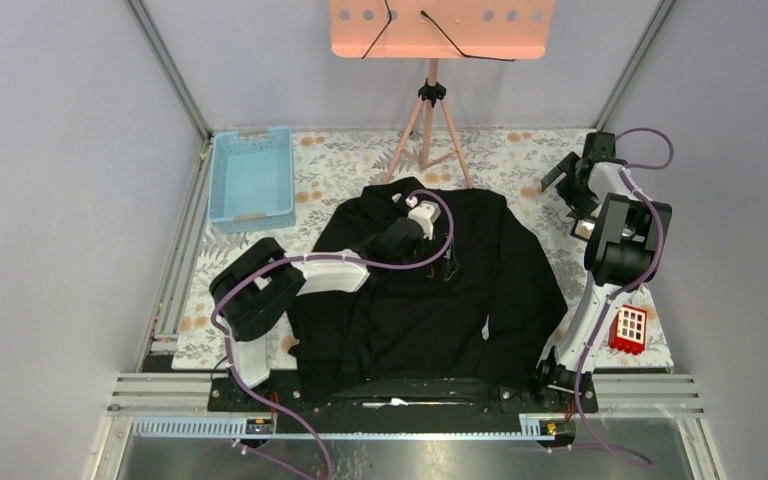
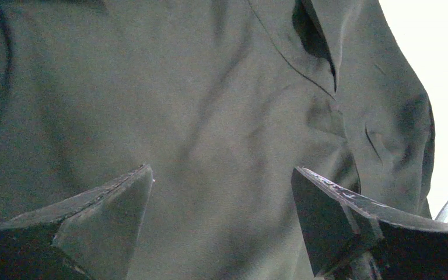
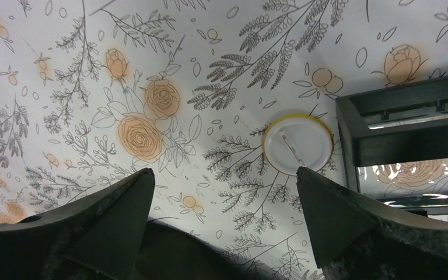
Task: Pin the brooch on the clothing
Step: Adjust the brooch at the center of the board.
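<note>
The clothing, a large black shirt, lies spread in the middle of the table. My left gripper hovers over its upper chest near the collar. In the left wrist view the gripper is open, with only dark shirt fabric between the jaws. The brooch is a round white disc with a yellow rim, lying pin side up on the flowered tablecloth. My right gripper is open and empty above the cloth, with the brooch just beyond its right fingertip. In the top view this gripper is at the back right.
A black frame-like object with a shiny surface stands right of the brooch. A blue basket sits at the back left. A red block with white squares is at the front right. A tripod stand is behind the shirt.
</note>
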Motion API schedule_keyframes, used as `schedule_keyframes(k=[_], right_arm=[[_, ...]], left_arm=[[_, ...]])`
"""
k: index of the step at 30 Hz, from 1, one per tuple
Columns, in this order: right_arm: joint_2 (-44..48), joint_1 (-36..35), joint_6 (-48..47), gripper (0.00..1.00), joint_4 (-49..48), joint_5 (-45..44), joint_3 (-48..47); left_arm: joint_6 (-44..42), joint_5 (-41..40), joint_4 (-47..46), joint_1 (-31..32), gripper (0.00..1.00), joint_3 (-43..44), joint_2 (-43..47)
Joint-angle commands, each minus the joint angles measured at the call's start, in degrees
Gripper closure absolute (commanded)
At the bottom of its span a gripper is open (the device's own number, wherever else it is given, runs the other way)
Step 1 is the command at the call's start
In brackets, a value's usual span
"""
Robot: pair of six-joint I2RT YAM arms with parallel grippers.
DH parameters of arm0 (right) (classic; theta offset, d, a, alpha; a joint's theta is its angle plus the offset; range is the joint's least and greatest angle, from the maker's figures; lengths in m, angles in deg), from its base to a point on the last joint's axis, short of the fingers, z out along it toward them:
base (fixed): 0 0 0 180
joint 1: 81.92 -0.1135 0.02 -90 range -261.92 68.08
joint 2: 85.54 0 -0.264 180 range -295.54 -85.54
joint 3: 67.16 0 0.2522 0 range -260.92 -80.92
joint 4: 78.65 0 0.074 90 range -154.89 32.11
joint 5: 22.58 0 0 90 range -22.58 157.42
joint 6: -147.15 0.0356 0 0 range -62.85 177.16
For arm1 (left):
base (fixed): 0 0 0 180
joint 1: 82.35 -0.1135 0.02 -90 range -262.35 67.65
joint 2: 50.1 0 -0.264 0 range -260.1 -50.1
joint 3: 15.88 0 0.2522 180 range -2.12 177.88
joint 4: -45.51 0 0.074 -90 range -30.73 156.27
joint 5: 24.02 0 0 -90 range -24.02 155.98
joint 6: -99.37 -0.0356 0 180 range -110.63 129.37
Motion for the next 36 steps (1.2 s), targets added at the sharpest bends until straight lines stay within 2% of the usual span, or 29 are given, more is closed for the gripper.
schedule_keyframes(k=[1,14,25,32,36], right_arm=[[-0.95,0.33,-1.78,0.0,2.71,-2.0,-3.63],[-4.36,0.33,-6.53,0.01,11.53,-0.27,-10.44],[-1.36,0.68,-7.01,0.0,6.41,4.33,-3.93],[-1.89,0.77,-8.7,0.0,5.34,5.55,-4.56],[2.26,0.68,-8.87,0.0,-0.13,7.23,1.38]], left_arm=[[0.73,0.96,-3.94,-0.26,0.02,-0.67,3.08],[0.26,0.71,-1.5,-0.36,0.02,0.87,4.71],[0.11,-0.25,-1.6,-0.4,0.02,0.4,5.59],[0.29,-0.21,-2.76,-0.33,0.02,-0.8,5.54],[-0.22,-0.41,-2.77,-0.37,0.02,-1.54,6.3]])
